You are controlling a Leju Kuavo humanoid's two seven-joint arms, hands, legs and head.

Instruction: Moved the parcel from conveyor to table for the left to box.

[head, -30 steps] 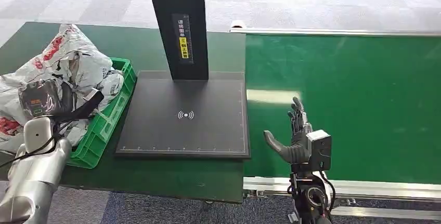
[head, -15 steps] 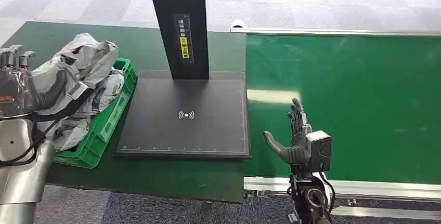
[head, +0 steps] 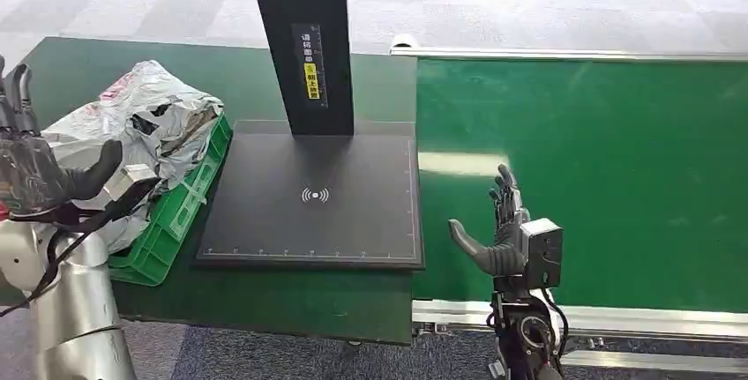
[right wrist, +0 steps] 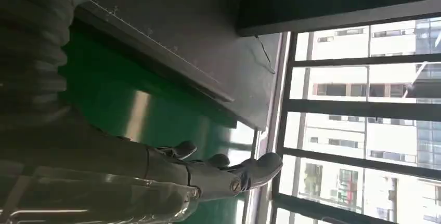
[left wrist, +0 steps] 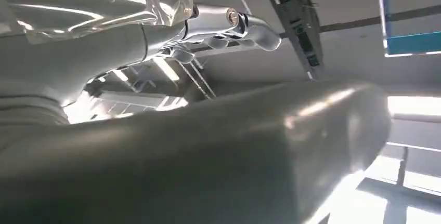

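Head view shows the left hand (head: pixel 35 173) empty, fingers spread, raised beside the parcels (head: pixel 141 129) heaped in the green crate (head: pixel 176 212), the right hand (head: pixel 498 234) splayed empty over the conveyor (head: pixel 600 168); overfilled heap risks spilling.

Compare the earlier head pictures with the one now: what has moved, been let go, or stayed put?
The left hand has risen off the parcels in the green bin and now stands open, holding nothing. The top parcel has settled. The right hand stays open over the conveyor.
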